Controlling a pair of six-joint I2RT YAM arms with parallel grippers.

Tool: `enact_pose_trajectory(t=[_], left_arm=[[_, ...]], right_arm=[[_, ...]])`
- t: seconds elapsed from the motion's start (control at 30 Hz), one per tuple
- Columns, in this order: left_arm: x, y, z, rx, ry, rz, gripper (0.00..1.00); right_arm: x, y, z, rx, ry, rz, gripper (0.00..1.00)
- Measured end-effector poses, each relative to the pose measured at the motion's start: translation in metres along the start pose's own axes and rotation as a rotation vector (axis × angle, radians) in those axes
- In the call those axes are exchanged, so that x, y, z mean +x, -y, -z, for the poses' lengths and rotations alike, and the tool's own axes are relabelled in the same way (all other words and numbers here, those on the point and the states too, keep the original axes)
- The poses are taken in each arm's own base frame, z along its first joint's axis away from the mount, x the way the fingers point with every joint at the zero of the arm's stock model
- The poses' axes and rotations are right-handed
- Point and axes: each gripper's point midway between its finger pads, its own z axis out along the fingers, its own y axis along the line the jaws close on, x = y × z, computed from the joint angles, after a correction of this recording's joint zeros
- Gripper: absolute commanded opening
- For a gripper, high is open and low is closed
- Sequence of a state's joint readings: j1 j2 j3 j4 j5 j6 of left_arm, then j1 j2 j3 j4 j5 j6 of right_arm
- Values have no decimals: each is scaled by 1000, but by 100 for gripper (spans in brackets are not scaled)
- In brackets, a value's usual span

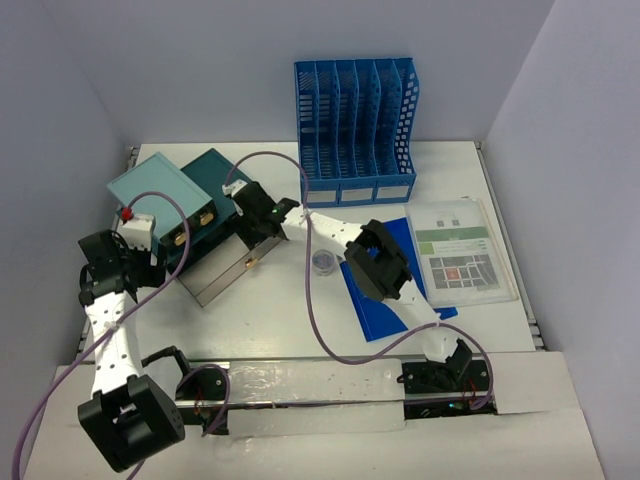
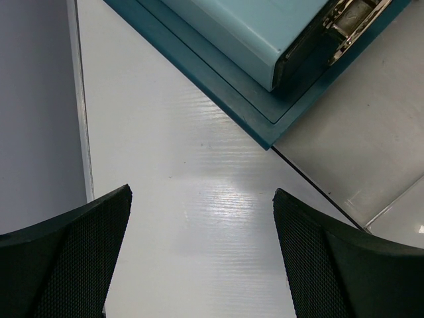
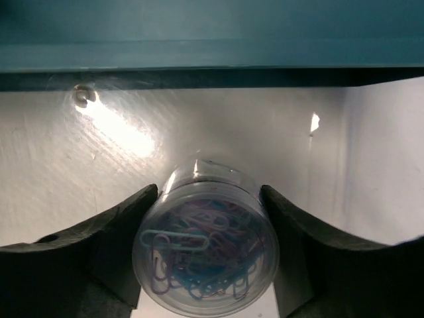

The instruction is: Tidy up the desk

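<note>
The desk [image 1: 285, 315] is a white tabletop between lavender walls. My right gripper [image 3: 209, 193] is opening around a clear round tub of coloured paper clips [image 3: 205, 255], over the silver tray [image 3: 73, 179] below the teal box edge [image 3: 212, 56]. In the top view the right gripper [image 1: 252, 232] reaches over the silver tray [image 1: 215, 275] beside the open teal box [image 1: 195, 200]. My left gripper [image 2: 202, 193] is open and empty above bare desk [image 2: 199, 199], near the teal box corner [image 2: 258, 129]; in the top view it [image 1: 140, 262] is left of the box.
A blue file rack [image 1: 355, 130] stands at the back. A blue folder [image 1: 385, 310] and a printed map sheet [image 1: 460, 250] lie on the right. A small clear tub [image 1: 324, 262] sits mid-desk. A metal edge rail [image 2: 83, 132] runs along the left wall.
</note>
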State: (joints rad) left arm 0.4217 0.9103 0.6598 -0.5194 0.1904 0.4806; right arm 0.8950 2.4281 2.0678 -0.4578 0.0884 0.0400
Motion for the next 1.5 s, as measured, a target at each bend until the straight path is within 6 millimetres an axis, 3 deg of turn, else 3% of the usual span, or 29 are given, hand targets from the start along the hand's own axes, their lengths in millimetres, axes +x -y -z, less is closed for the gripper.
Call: enact_pose_trajectory(t=[0.13, 0.3, 0.43, 0.53, 0.67, 0.73, 0.83, 0.97, 1.07, 1.13, 1.5], left_arm=[[0, 1, -1, 5, 0, 5, 94], [0, 1, -1, 9, 2, 8, 94], [0, 2, -1, 12, 4, 10, 93], [0, 2, 0, 12, 4, 10, 93], [-1, 2, 0, 12, 7, 10, 93], [-1, 2, 0, 12, 9, 9, 94], [-2, 2, 1, 16, 15, 9, 93], [-3, 3, 1, 19, 20, 8, 94], [-4, 3, 2, 17, 24, 7, 94], [-5, 3, 3, 15, 28, 6, 93], [-7, 2, 5, 7, 39, 3, 93]], right_arm=[[-4, -2, 0, -3, 11, 7, 100], [-13, -2, 5, -5, 29, 13, 100], [-24, -2, 22, -8, 60, 14, 100], [-31, 6, 64, 15, 90, 10, 100], [-49, 27, 156, 71, 218, -23, 100], [-48, 43, 196, 113, 267, -58, 100], [-33, 56, 221, 147, 288, -110, 100], [33, 66, 193, 170, 134, -140, 100], [93, 61, 161, 144, -39, -141, 100], [118, 57, 151, 128, -117, -141, 100], [144, 62, 129, 170, -198, -164, 95]])
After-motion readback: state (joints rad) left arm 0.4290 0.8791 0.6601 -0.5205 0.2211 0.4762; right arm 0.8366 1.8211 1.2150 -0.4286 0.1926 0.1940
